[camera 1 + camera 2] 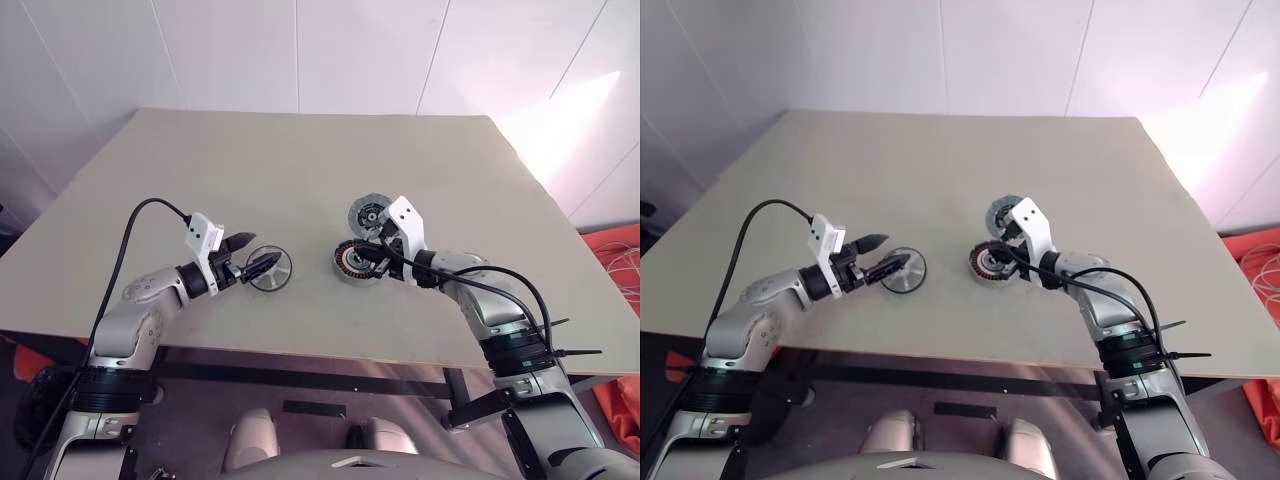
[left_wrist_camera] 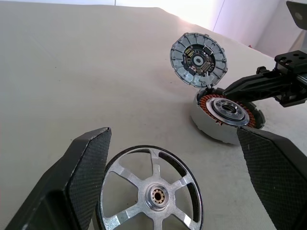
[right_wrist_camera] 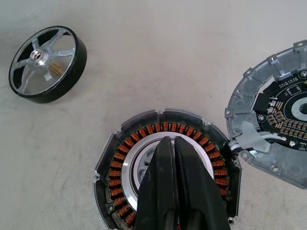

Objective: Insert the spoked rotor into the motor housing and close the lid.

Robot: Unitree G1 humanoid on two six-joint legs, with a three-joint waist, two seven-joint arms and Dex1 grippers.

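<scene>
While the rotor waits on the surface, we brace the housing for the insert.

Nearest us, our left claw (image 1: 252,254) reaches out roughly level from a bent elbow, its fingers (image 2: 79,179) spread wide to either side of the spoked rotor (image 1: 270,268), which lies flat on the surface (image 1: 300,180) and is not yet gripped; we judge the spread suits the rotor's full width. Just across, our right claw (image 1: 365,255), fingers pressed together, angles down and inward into the centre of the motor housing (image 3: 165,167), likely steadying it, though we cannot tell whether it touches. Beyond, the lid (image 1: 368,213) stands tilted open on the housing's far rim, leaving the copper windings clear for the rotor.
</scene>
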